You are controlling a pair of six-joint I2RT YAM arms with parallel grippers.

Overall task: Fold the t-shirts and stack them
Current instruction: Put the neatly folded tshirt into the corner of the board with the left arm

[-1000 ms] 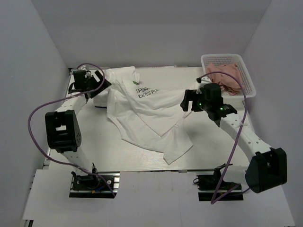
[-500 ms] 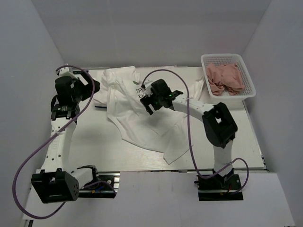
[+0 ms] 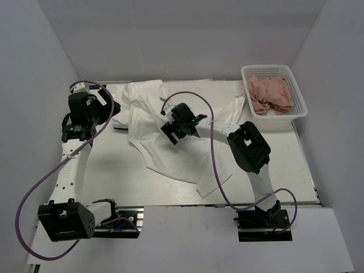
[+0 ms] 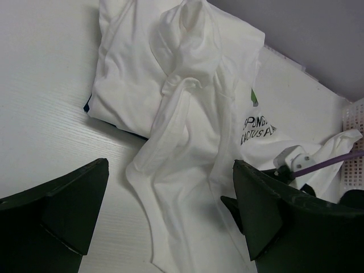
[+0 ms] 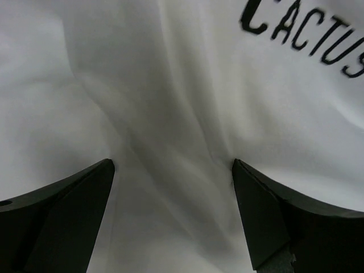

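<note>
T-shirts [image 3: 170, 156] sit under the right gripper [image 5: 170, 170], whose fingers are wide apart just over the cloth with the dark letters [image 5: 307, 34]; this crumpled white heap lies on the table [image 3: 114, 165], well to the left of the basket [image 3: 300, 98]. The left gripper [image 4: 170, 170], farther left of the basket, has its fingers apart too and holds nothing, with a folded shirt [image 4: 122, 68] just past it
</note>
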